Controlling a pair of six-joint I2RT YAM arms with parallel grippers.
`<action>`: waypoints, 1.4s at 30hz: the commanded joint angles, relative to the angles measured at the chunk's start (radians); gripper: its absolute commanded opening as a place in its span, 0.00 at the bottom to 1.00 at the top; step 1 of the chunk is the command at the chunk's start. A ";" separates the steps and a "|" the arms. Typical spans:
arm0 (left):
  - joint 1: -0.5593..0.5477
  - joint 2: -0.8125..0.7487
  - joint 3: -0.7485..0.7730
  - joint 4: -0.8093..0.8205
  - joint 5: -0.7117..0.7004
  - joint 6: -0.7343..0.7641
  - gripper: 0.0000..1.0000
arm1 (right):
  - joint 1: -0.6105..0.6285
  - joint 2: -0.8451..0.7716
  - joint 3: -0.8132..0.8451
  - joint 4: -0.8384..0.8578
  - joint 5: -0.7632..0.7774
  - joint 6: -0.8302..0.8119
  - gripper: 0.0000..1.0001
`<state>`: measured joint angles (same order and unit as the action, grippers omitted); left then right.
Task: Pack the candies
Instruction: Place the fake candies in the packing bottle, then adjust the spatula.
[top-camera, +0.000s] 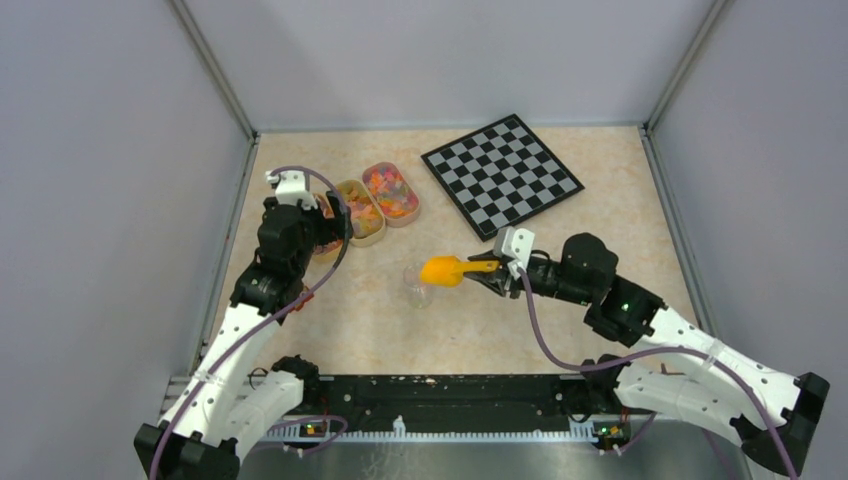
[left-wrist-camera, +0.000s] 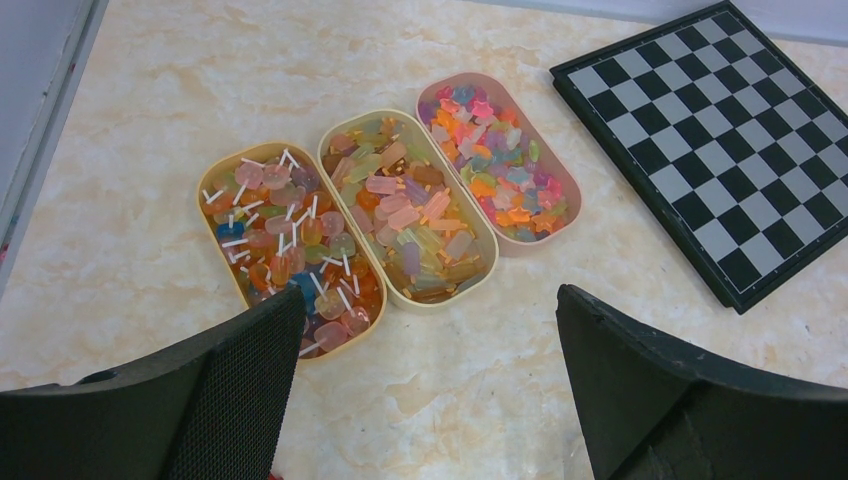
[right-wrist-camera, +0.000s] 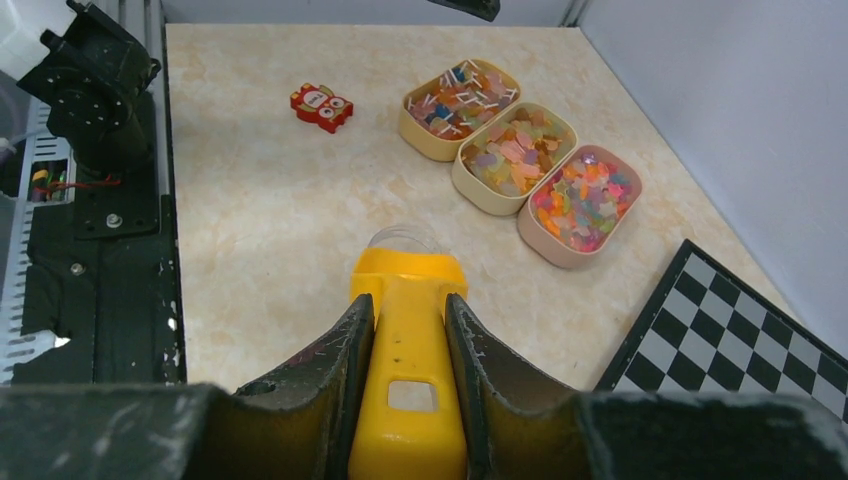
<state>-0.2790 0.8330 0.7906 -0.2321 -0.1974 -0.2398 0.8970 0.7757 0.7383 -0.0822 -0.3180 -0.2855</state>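
closest in, the black rail (top-camera: 430, 392) carries both arm bases at the near edge of the marble-patterned table (top-camera: 370, 335). right gripper (right-wrist-camera: 408, 305) reaches toward the middle, its fingers clamped on the handle of a yellow-orange scoop (top-camera: 447, 269). the scoop's bowl sits over the mouth of a small clear jar (top-camera: 418, 291) standing upright mid-table; whether they touch i cannot tell. left gripper (left-wrist-camera: 428, 320) hangs above the far left, fingers spread wide with nothing between them. below it the candies (left-wrist-camera: 405, 210) fill three oval trays (left-wrist-camera: 493, 243) lying side by side, touching, at far left. a chessboard (top-camera: 502, 175) lies to the right of the trays, at the far side. a small red object (right-wrist-camera: 321, 107) lies on the near side of the trays.
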 joint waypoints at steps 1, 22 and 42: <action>0.004 -0.018 -0.003 0.045 0.013 0.007 0.99 | 0.014 0.028 0.110 -0.068 -0.006 0.001 0.00; 0.005 -0.052 0.091 0.147 0.855 -0.617 0.98 | 0.015 -0.097 -0.249 0.804 -0.021 0.012 0.00; 0.005 0.109 -0.032 0.461 1.008 -0.901 0.78 | 0.016 0.011 -0.277 0.970 0.011 0.084 0.00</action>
<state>-0.2771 0.9226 0.7719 0.0837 0.7464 -1.0523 0.9012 0.7521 0.4450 0.8383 -0.3107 -0.2298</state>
